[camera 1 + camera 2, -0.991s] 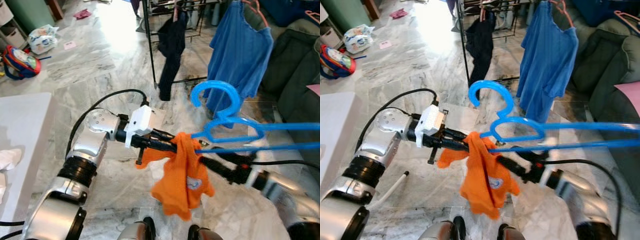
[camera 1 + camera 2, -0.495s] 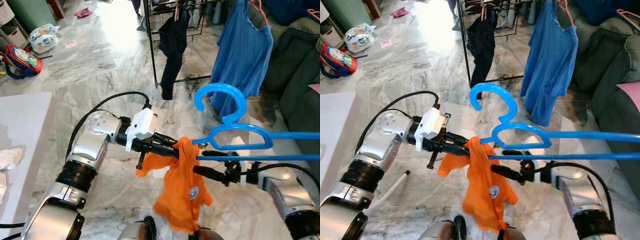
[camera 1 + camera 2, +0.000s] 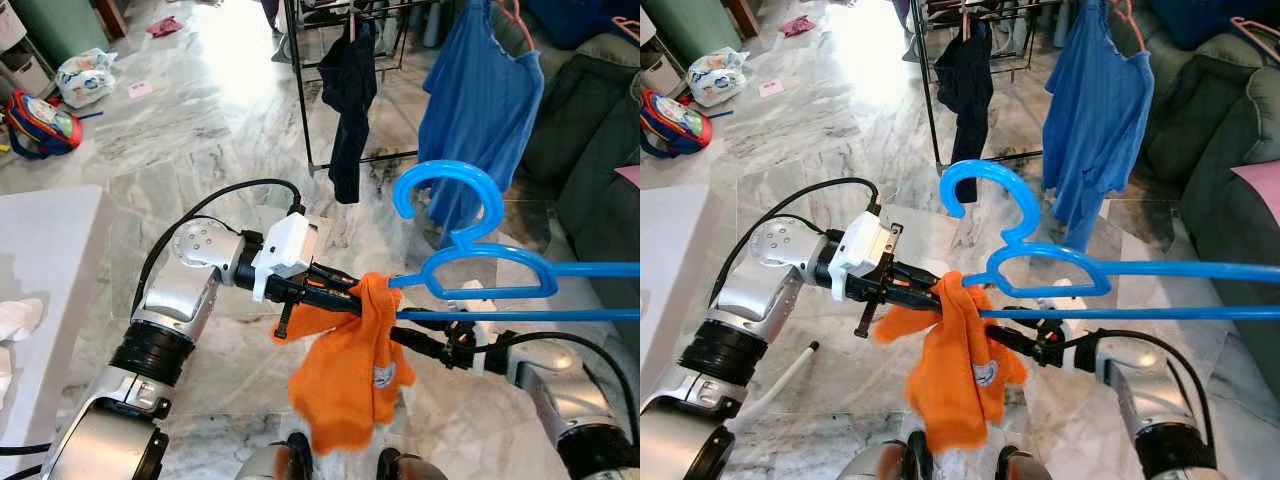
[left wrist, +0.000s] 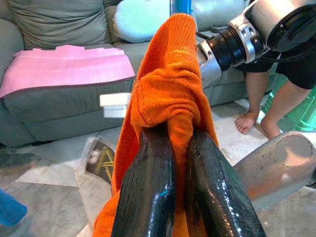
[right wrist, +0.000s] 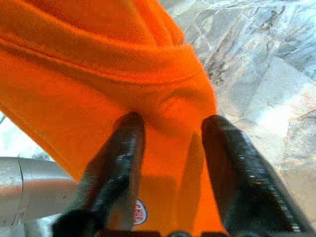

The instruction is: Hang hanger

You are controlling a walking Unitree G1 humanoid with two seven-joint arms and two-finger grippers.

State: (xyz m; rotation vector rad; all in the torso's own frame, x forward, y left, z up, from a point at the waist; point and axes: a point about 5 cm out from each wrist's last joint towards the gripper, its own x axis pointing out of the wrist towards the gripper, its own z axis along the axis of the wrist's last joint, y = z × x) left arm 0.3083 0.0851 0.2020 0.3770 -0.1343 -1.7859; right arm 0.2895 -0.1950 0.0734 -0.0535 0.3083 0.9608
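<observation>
A large blue plastic hanger (image 3: pixel 445 168) lies level in front of me, its hook up and its long bars running off to the right. Its left end is tucked into an orange garment (image 3: pixel 345 385) that droops toward the floor. My left gripper (image 3: pixel 345 290) is shut on a fold of that garment (image 4: pixel 168 89), just below the hanger's tip. My right gripper (image 3: pixel 405 338) sits under the hanger's lower bar and reaches in from the right. It is open, with its fingertips (image 5: pixel 128 128) against the orange cloth (image 5: pixel 98 74).
A black clothes rack (image 3: pixel 300 90) stands ahead with a dark garment (image 3: pixel 350 90) and a blue shirt (image 3: pixel 480 100) hanging on it. A dark green sofa (image 3: pixel 600 120) is on the right and a white table (image 3: pixel 50 260) on the left. Bags (image 3: pixel 40 120) lie on the marble floor. A person's feet (image 4: pixel 247 123) are near the sofa.
My right gripper has moved down a little and turned at the orange garment. The hanger has stayed at about the same height, and the garment now hangs more to the left.
</observation>
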